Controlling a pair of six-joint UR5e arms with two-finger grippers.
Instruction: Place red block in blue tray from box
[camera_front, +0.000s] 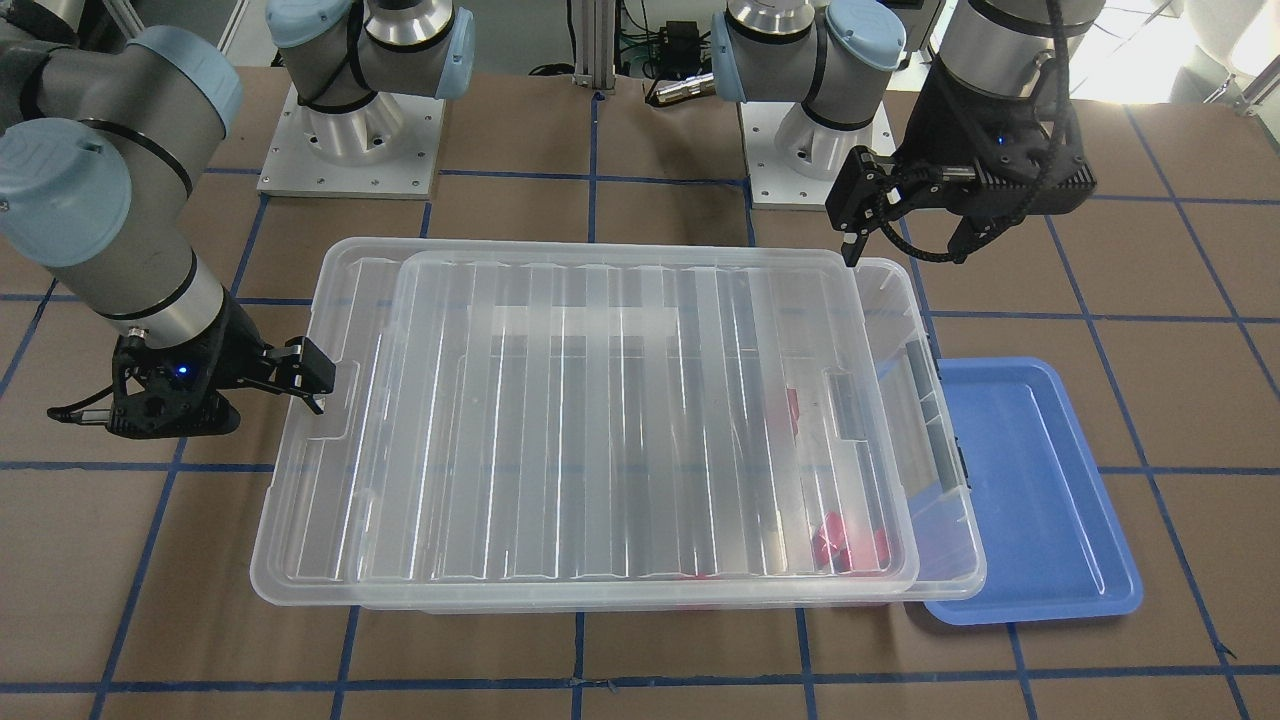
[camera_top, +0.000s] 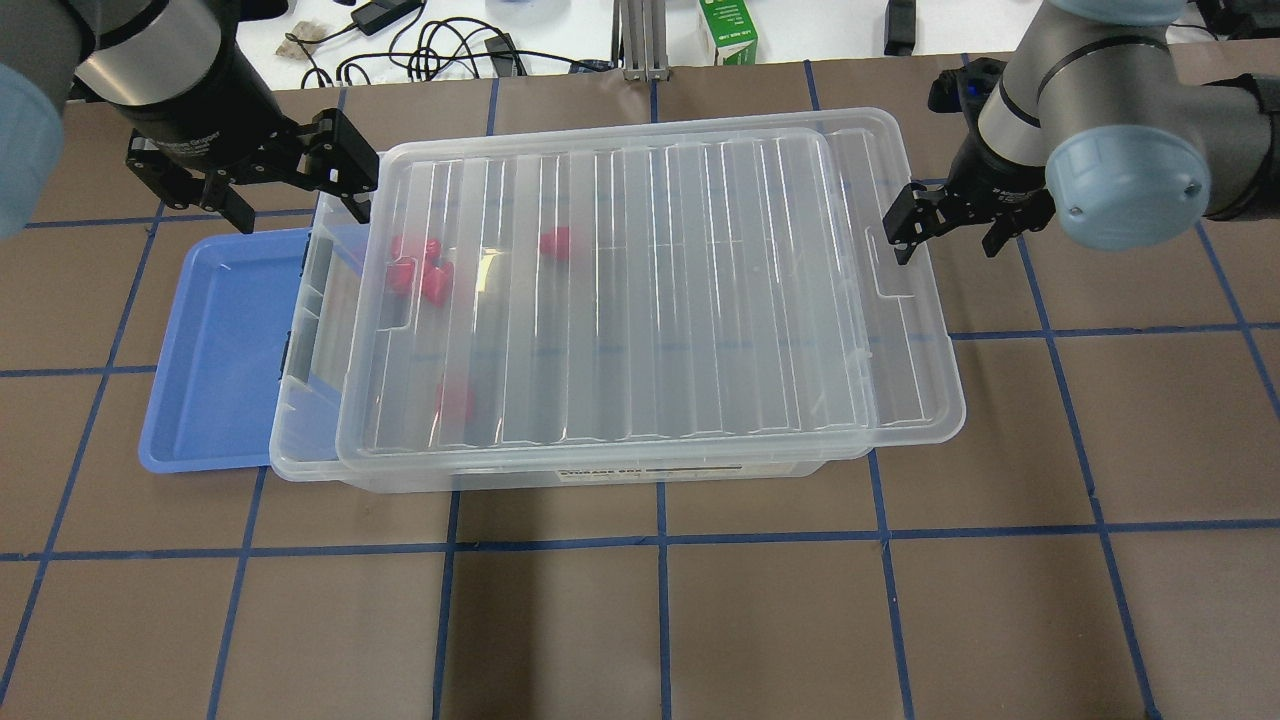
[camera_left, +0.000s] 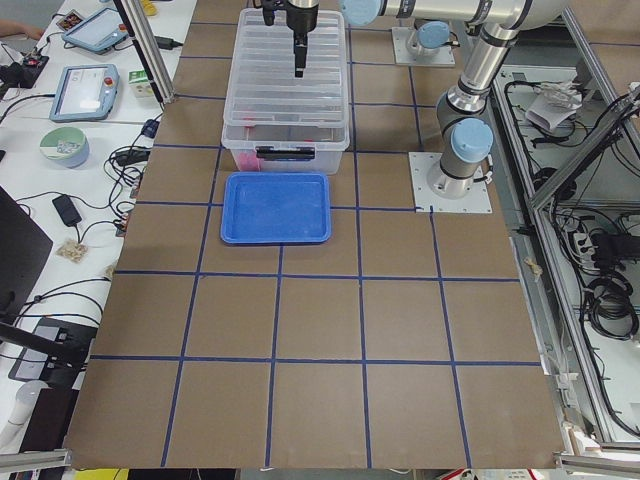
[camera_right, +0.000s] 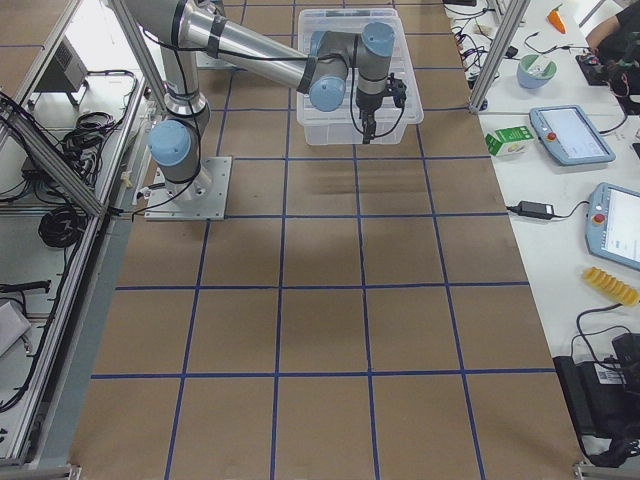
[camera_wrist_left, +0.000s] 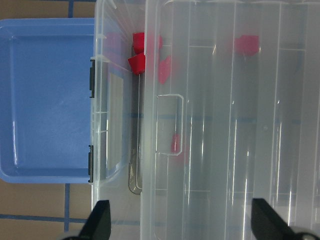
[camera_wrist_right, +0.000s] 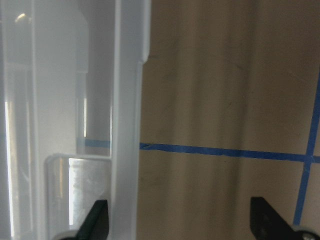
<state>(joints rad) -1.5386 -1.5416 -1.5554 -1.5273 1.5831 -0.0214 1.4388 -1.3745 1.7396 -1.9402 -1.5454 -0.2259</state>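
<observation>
overhead exterior: red blocks (camera_top: 420, 270) sit in the box (camera_top: 930, 400) under its loose, offset lid (camera_top: 620, 300), tray (camera_top: 220, 340) beside it empty, both jaws wide open, holding nothing; lid, pick and placing seemingly all left.

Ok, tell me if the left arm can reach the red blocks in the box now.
Probably not. The lid lies across the box, shifted only slightly off the blue tray end, with the red blocks mostly beneath it. The open left gripper hovers there, but the gap looks too narrow.
</observation>
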